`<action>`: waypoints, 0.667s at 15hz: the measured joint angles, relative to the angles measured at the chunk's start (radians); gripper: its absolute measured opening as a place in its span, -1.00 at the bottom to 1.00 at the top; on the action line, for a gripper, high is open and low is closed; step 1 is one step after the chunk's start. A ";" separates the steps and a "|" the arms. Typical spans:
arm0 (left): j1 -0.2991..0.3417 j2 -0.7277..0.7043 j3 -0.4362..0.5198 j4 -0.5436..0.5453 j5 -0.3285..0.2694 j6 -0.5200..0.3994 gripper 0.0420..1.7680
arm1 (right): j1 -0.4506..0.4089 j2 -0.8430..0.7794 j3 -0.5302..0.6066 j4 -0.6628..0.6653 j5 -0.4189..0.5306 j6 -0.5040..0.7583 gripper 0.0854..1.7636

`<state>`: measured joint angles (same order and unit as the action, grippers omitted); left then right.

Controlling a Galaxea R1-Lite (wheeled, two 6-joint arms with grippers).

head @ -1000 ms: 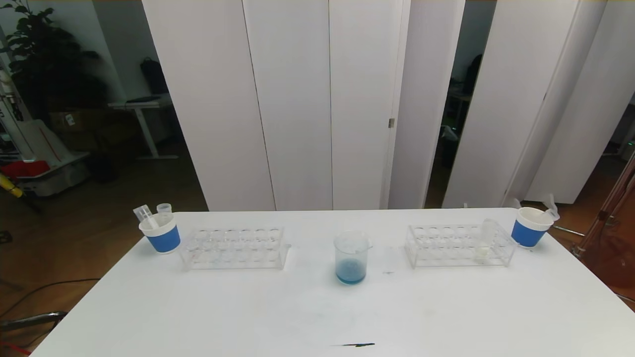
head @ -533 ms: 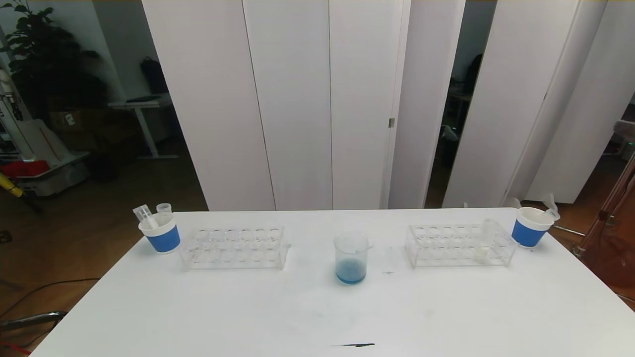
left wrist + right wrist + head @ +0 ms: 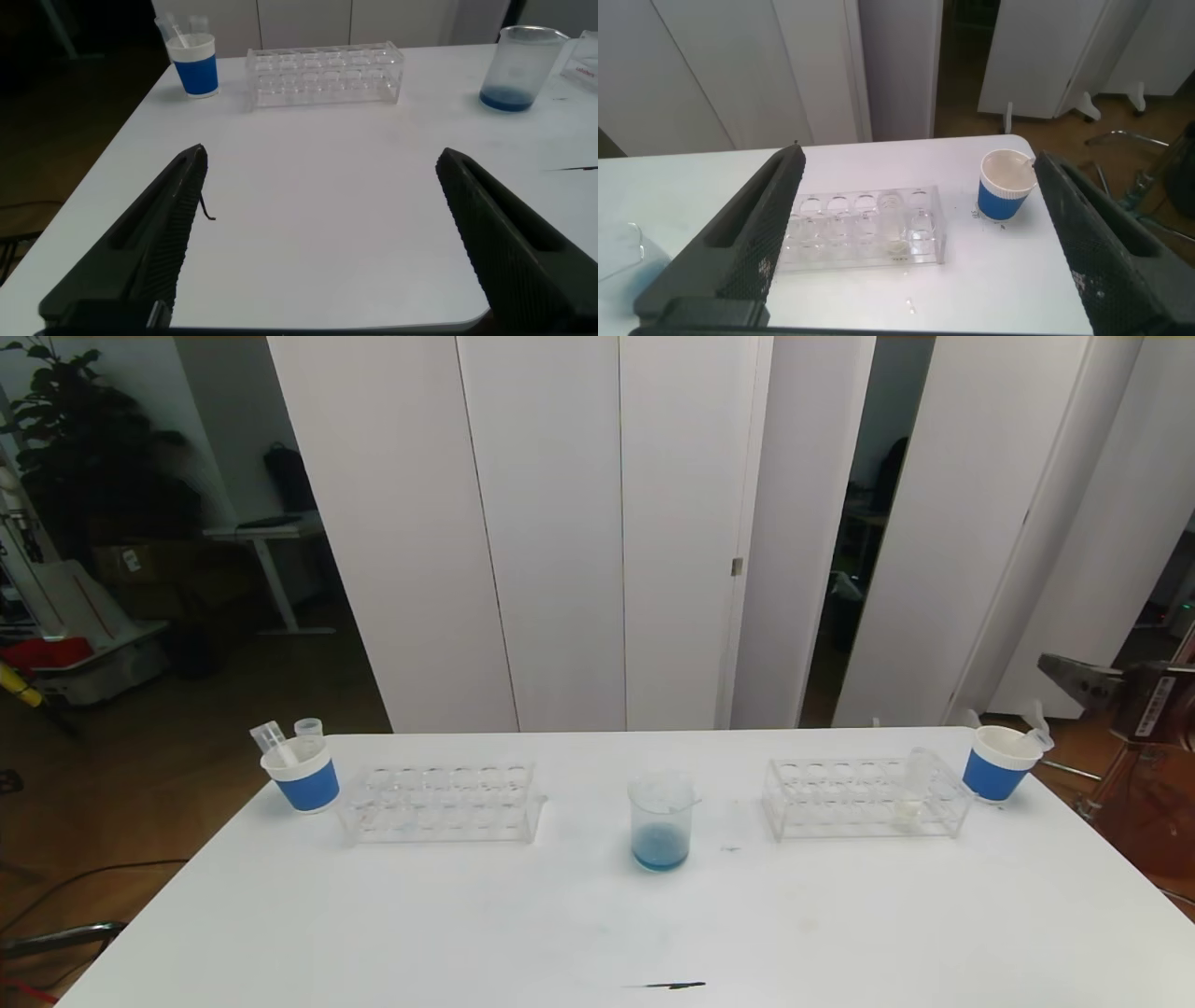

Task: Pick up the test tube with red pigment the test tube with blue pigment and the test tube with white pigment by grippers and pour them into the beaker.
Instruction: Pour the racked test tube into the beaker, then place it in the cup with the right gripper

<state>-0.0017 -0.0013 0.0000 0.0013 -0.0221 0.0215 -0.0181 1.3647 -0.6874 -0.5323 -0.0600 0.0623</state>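
Note:
The beaker (image 3: 661,821) stands at the table's middle with blue liquid at its bottom; it also shows in the left wrist view (image 3: 523,70). The test tube with white pigment (image 3: 913,789) stands upright in the right clear rack (image 3: 840,798), also in the right wrist view (image 3: 893,224). No tube with blue or red liquid is in view. My right gripper (image 3: 917,157) is open and empty, raised off the table's right edge (image 3: 1060,670), above and to the right of the right cup. My left gripper (image 3: 318,159) is open and empty over the table's front left.
An empty clear rack (image 3: 439,803) stands left of the beaker. A blue-and-white paper cup (image 3: 303,775) with emptied tubes is at the far left; another cup (image 3: 997,763) with tubes is at the far right. A dark streak (image 3: 667,985) marks the table's front.
My right gripper has come into the head view at the right edge, raised beside the right cup. Nothing on the table has moved.

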 joint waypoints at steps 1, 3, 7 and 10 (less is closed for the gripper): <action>0.000 0.000 0.000 0.000 0.000 0.000 0.98 | 0.000 0.016 0.044 -0.047 -0.008 0.000 0.98; 0.000 0.000 0.000 0.000 0.000 0.000 0.98 | 0.000 0.048 0.141 -0.154 -0.014 0.000 0.98; 0.000 0.000 0.000 0.000 0.000 0.000 0.98 | -0.011 0.137 0.305 -0.371 -0.018 -0.002 0.98; 0.000 0.000 0.000 0.000 0.000 0.000 0.98 | -0.001 0.227 0.381 -0.502 -0.050 -0.007 0.98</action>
<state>-0.0017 -0.0013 0.0000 0.0017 -0.0226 0.0215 -0.0191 1.5917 -0.3068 -1.0343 -0.1100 0.0551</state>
